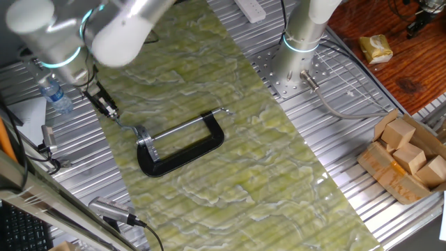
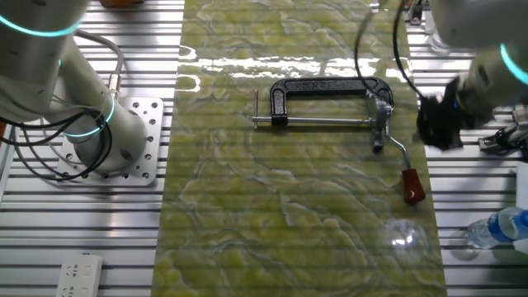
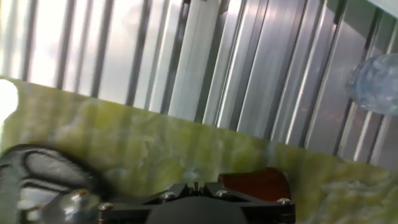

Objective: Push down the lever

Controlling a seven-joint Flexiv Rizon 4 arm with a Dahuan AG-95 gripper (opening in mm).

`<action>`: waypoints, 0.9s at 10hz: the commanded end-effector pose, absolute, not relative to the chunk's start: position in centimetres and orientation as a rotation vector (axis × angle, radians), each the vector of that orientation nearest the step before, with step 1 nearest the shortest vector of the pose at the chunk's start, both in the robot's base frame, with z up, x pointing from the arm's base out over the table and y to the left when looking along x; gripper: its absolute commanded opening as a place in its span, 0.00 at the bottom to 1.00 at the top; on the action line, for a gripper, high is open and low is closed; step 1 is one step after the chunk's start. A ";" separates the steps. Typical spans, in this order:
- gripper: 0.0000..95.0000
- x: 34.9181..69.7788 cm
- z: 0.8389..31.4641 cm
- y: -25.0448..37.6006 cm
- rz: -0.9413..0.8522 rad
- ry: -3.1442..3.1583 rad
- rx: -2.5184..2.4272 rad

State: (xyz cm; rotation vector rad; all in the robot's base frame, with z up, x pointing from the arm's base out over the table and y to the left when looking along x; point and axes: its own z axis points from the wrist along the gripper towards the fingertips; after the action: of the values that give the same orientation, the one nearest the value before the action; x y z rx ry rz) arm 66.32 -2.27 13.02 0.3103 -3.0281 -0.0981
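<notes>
The black C-shaped clamp [image 1: 182, 144] lies flat on the green mat [image 1: 244, 188]. The lever [image 2: 396, 150] is a thin bent silver rod at the clamp's screw end, tipped with a reddish-brown knob [image 2: 412, 187]. In one fixed view the rod [image 1: 127, 126] runs toward my gripper [image 1: 108, 109], which hides the knob there. My gripper [image 2: 439, 124] hovers just beside and above the knob, apart from it, with its fingers together and holding nothing. In the hand view the knob [image 3: 256, 184] lies just beyond my gripper [image 3: 196, 185].
A water bottle [image 2: 503, 224] stands on the slatted metal table near the gripper, also in the hand view [image 3: 376, 81]. A second robot's base [image 1: 298, 52] stands across the mat. A box of wooden blocks [image 1: 404, 157] and a power strip [image 2: 78, 276] lie at the edges.
</notes>
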 end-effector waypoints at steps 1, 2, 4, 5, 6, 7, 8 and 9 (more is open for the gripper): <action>0.00 64.6 16.4 3.1 -0.067 -3.034 0.135; 0.00 64.1 16.8 4.3 -0.066 -3.039 0.088; 0.00 61.8 17.3 7.5 -0.065 -3.075 -0.067; 0.00 60.4 17.4 8.2 -0.057 -3.087 -0.091; 0.00 58.0 17.3 8.3 -0.070 -3.136 -0.116; 0.00 56.5 17.1 8.0 -0.074 -3.141 -0.129; 0.00 55.9 16.6 7.2 -0.080 -3.138 -0.133; 0.00 55.6 16.5 6.8 -0.082 -3.127 -0.124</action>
State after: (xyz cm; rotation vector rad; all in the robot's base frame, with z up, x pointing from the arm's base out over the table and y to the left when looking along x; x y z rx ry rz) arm 55.20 6.58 16.67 -0.1509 -3.1558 -0.0764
